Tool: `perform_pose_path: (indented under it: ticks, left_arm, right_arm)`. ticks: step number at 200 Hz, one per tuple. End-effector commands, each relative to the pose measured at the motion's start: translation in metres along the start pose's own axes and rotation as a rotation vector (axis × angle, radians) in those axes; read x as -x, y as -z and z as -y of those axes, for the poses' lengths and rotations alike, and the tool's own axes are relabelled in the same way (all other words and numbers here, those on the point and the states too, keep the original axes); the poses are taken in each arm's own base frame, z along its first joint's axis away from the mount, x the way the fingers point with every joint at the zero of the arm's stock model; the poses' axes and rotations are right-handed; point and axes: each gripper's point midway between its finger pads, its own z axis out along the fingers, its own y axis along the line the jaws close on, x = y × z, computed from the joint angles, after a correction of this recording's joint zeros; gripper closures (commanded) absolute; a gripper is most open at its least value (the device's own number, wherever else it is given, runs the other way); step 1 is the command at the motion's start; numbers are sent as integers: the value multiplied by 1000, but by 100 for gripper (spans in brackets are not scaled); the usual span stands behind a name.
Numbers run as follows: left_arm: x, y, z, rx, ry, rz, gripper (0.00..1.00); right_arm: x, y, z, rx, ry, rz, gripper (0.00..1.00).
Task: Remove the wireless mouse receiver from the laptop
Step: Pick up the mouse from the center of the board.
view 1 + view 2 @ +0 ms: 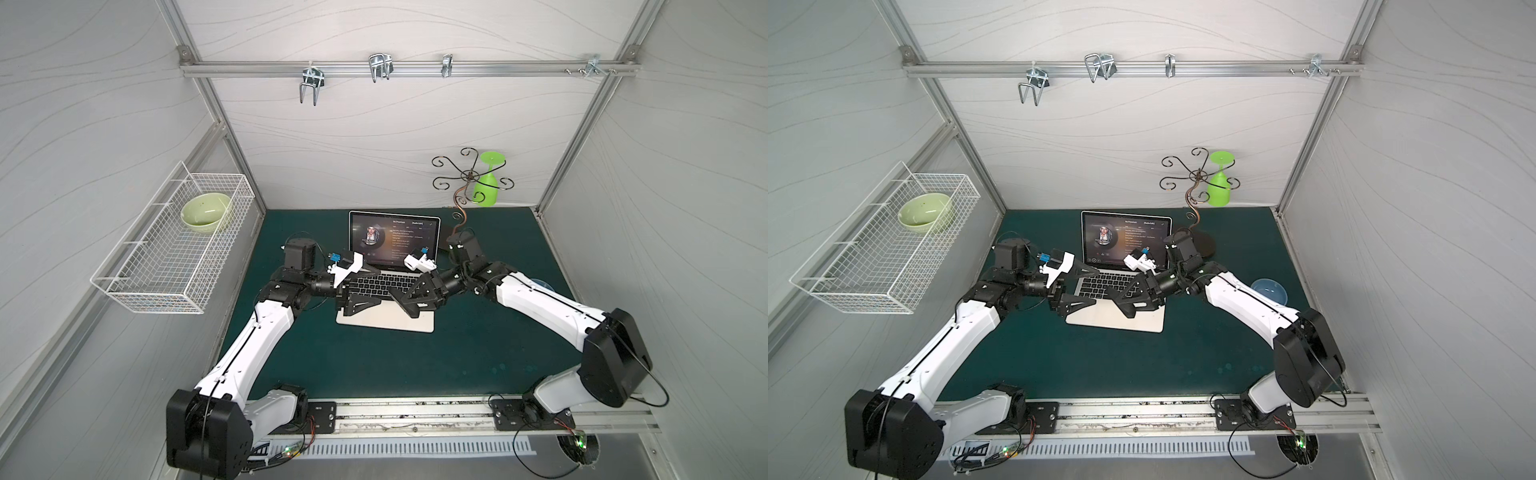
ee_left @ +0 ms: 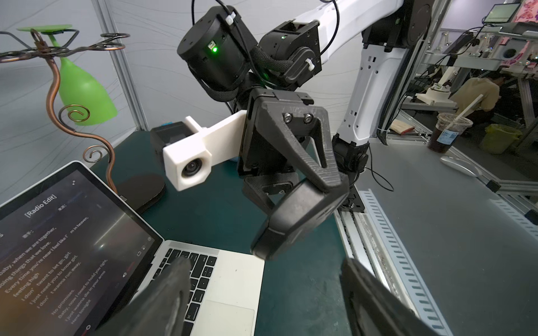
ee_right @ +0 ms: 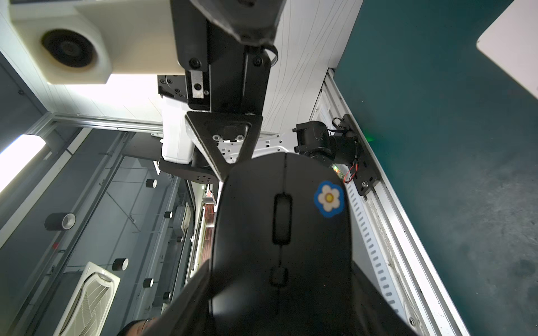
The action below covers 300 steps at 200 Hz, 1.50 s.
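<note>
Fingers point(image 2: 171, 291) of left gripper point(image 1: 382, 286) spread, empty; right gripper point(image 3: 281, 263) clamped on black mouse point(image 3: 308, 232). Grey panel walls point(image 1: 374, 124) enclose both; teal mat point(image 1: 374, 361) beneath; open laptop point(image 1: 386, 324) directly under both grippers; wire basket point(image 1: 174, 266) beyond left gripper; green glass point(image 1: 487, 183) on stand point(image 1: 468, 176) behind right gripper.

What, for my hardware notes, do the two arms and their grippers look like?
The left arm and right arm have white shells, black joint housings and thin black cables. The left gripper and right gripper have black triangular open-frame fingers, each with a white camera block.
</note>
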Motion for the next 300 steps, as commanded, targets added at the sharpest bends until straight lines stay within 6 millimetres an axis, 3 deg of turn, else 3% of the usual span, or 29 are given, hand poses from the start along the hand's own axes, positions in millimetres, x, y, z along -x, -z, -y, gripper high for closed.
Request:
perform_pose_path:
  ticks: [1,37,81,153,181,201,225,235,252,277,300]
  left_arm:
    - [19,-3,6,-57,-97,32,20]
    - [18,-7,15,-101,-99,43,30]
    - [16,-8,18,-121,-92,57,51]
    - [14,-12,29,-155,-97,60,51]
    - [13,-12,30,-162,-90,64,70]
    - [13,-12,29,-165,-79,64,100]
    - [12,-13,27,-157,-63,55,100]
    - [11,-14,25,-147,-44,48,100]
    - [11,-15,17,-122,19,37,100]
    - [8,-17,-1,-43,163,1,100]
    - [9,-18,-31,82,378,-4,100]
  right_arm:
    - [0,-11,-20,48,67,-51,67]
    - [0,-19,-23,62,70,-74,68]
    - [3,-22,-19,63,55,-81,69]
    - [9,-24,-21,88,48,-84,69]
    - [12,-24,-20,87,44,-80,69]
    - [14,-25,-19,84,37,-77,62]
    - [16,-23,-19,81,39,-68,41]
    - [20,-18,-17,66,33,-45,30]
    - [34,5,-11,7,39,55,18]
    - [50,55,15,-230,58,268,11]
    - [47,86,30,-512,159,371,6]
